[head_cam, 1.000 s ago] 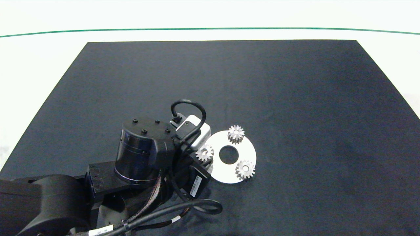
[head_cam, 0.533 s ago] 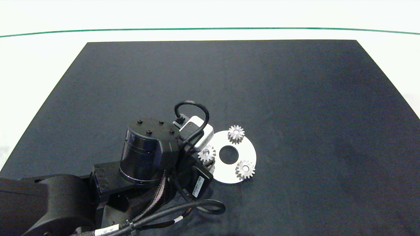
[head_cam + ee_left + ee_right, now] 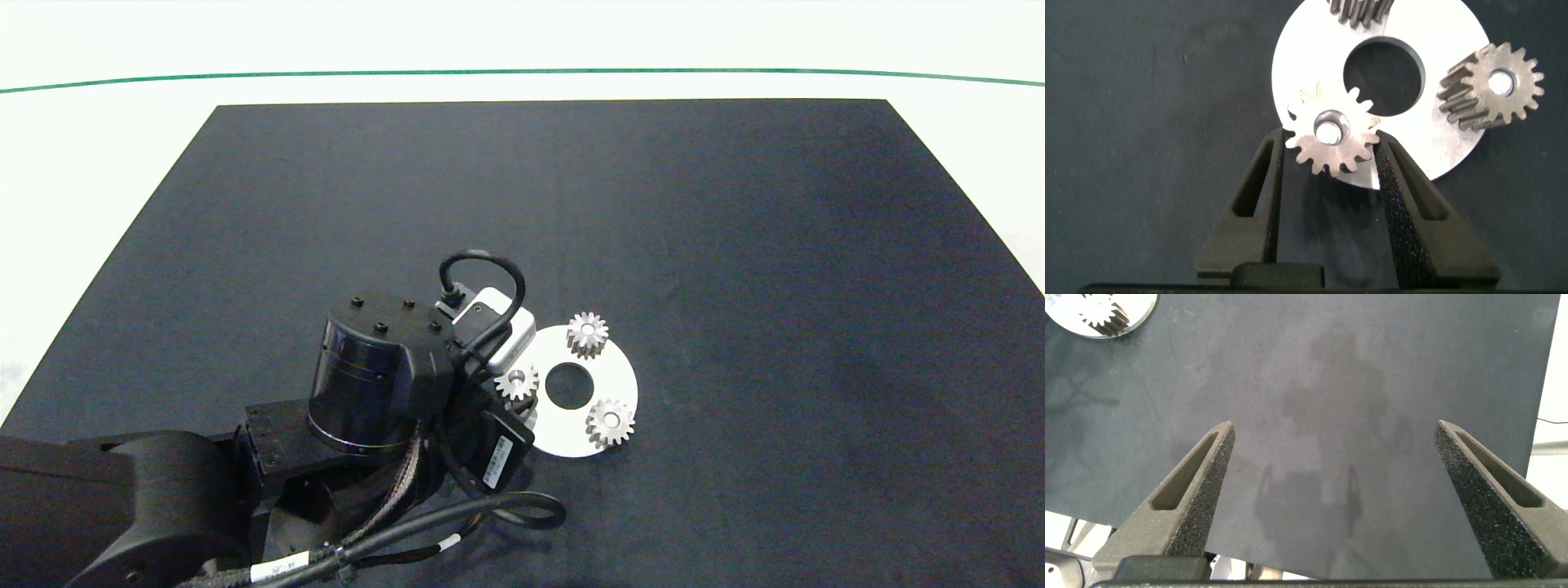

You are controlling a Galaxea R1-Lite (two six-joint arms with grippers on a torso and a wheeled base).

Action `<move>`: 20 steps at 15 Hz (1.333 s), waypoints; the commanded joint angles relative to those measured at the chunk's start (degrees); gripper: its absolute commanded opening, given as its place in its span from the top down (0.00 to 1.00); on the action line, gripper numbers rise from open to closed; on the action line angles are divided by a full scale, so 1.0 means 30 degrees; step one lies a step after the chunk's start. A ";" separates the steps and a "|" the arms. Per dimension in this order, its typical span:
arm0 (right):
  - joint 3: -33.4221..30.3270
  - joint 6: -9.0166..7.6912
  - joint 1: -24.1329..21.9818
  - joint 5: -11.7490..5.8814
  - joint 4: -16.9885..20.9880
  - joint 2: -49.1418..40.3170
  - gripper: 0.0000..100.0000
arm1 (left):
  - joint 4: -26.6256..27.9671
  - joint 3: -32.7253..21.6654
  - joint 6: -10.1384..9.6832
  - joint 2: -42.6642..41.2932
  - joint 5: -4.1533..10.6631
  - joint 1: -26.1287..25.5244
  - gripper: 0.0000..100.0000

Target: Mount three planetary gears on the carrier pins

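Note:
The white carrier disc lies on the dark mat. Two planetary gears sit on carrier pins: one at the far side, one at the near right, its pin's pale top showing in the hole. My left gripper is shut on the third gear at the disc's left edge. A pin's end shows in that gear's centre hole. My right gripper hangs open over bare mat, away from the disc, and is out of the head view.
The black mat covers the table, with white floor around it. My left arm's wrist and cables cover the mat at the near left, next to the disc.
My left arm has crept to the right, carrying the held gear a little further over the disc's left edge. The other two gears and the disc have not moved.

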 commanded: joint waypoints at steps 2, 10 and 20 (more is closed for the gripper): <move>-0.0041 -0.0011 -0.0006 -0.0045 0.0065 -0.0018 0.00 | -0.0031 0.0090 0.0007 -0.0008 0.0037 0.0004 0.00; -0.0070 -0.0040 -0.0006 -0.0045 0.0065 -0.0018 0.00 | -0.0031 0.0119 0.0007 -0.0183 0.0037 0.0004 0.00; -0.0861 -0.0011 -0.0006 -0.0045 0.0094 0.0568 0.00 | 0.4657 0.1379 -0.0433 -0.8797 0.0007 0.1879 0.00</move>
